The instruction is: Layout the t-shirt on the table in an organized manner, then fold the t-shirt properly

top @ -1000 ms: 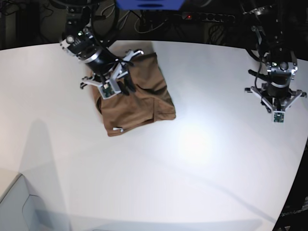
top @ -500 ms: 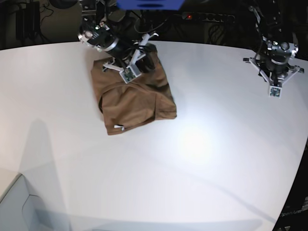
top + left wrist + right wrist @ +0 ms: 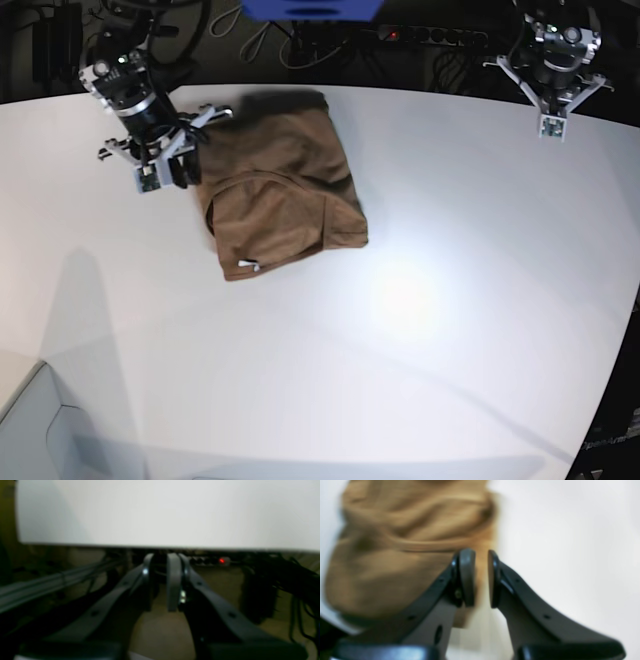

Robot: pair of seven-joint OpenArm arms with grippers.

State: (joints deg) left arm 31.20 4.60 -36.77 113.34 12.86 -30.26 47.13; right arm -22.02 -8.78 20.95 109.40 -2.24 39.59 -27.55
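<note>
The brown t-shirt point(image 3: 285, 190) lies folded into a rough rectangle on the white table point(image 3: 420, 350), with a small white tag point(image 3: 245, 266) at its near corner. My right gripper point(image 3: 178, 165) hovers just left of the shirt's far-left corner. In the right wrist view its fingers point(image 3: 467, 577) stand nearly together with nothing between them, the gripper point(image 3: 481, 555) in front of the blurred shirt point(image 3: 407, 542). My left gripper point(image 3: 556, 60) is at the table's far right edge, away from the shirt. In the left wrist view it point(image 3: 161, 560) is slightly open and empty.
A power strip with a red light point(image 3: 392, 35) and cables lie beyond the far table edge; it also shows in the left wrist view point(image 3: 221, 560). A pale box corner point(image 3: 30, 430) sits at the near left.
My right gripper has left the shirt's far edge and swung left, off the cloth. My left arm has drawn back to the far table edge. The shirt stays folded.
</note>
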